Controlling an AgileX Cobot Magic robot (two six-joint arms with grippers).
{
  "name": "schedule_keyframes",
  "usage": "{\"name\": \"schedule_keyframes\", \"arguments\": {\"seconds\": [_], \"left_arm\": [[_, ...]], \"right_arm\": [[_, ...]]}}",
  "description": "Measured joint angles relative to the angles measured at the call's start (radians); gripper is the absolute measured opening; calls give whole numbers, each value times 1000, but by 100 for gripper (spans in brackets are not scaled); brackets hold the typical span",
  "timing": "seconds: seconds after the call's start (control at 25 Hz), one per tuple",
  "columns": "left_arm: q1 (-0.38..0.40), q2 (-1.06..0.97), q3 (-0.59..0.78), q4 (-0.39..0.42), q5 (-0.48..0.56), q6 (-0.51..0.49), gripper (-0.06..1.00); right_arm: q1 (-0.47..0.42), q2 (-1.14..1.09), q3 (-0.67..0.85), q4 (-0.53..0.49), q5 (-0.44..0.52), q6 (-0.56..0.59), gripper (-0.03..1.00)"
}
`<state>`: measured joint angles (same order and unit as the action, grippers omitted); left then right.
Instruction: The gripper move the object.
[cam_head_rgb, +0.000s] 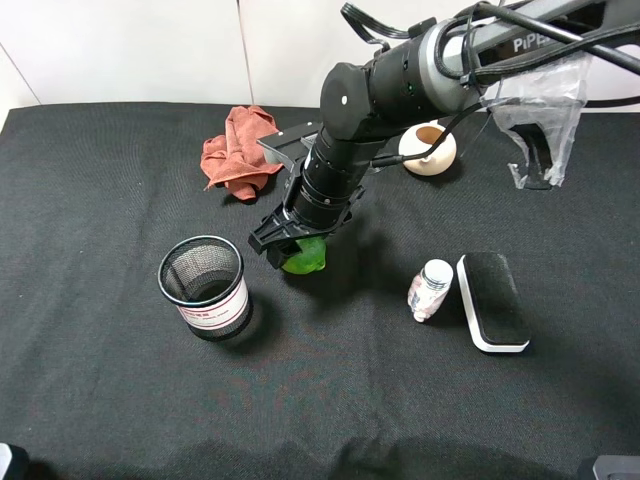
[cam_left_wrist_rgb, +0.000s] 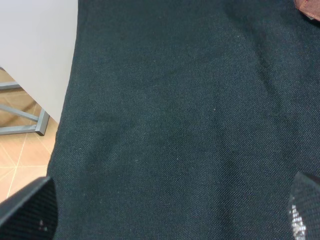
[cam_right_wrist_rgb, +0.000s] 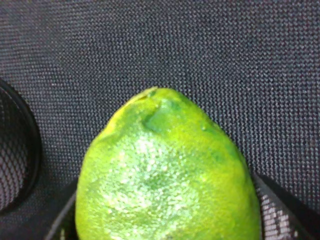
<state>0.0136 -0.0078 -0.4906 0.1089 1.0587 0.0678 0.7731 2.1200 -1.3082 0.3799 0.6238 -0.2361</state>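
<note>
The bright green lime (cam_head_rgb: 305, 257) sits between the fingers of my right gripper (cam_head_rgb: 293, 248), which reaches across to the middle of the black cloth. In the right wrist view the lime (cam_right_wrist_rgb: 165, 175) fills the lower middle of the frame, its pointed tip facing away, with a black finger (cam_right_wrist_rgb: 282, 215) on each side. The right gripper is shut on it, low over the cloth. I cannot tell whether the lime touches the cloth. In the left wrist view my left gripper (cam_left_wrist_rgb: 165, 215) is open and empty over bare black cloth, with only the fingertips (cam_left_wrist_rgb: 30, 210) showing.
A black mesh cup (cam_head_rgb: 205, 287) stands just left of the lime and shows in the right wrist view (cam_right_wrist_rgb: 15, 165). A red rag (cam_head_rgb: 238, 150) and a cream teapot (cam_head_rgb: 428, 150) lie at the back. A small bottle (cam_head_rgb: 430, 288) and a black eraser (cam_head_rgb: 491, 300) lie to the right. The table edge (cam_left_wrist_rgb: 67, 100) is near the left gripper.
</note>
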Motion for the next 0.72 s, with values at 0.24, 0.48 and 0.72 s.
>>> {"name": "schedule_keyframes", "arguments": {"seconds": [0.24,0.48,0.72], "left_arm": [[0,0,0,0,0,0,97],[0,0,0,0,0,0,97],[0,0,0,0,0,0,97]], "right_arm": [[0,0,0,0,4,0,47],[0,0,0,-4,13,0,64],[0,0,0,-6,24,0,67]]}}
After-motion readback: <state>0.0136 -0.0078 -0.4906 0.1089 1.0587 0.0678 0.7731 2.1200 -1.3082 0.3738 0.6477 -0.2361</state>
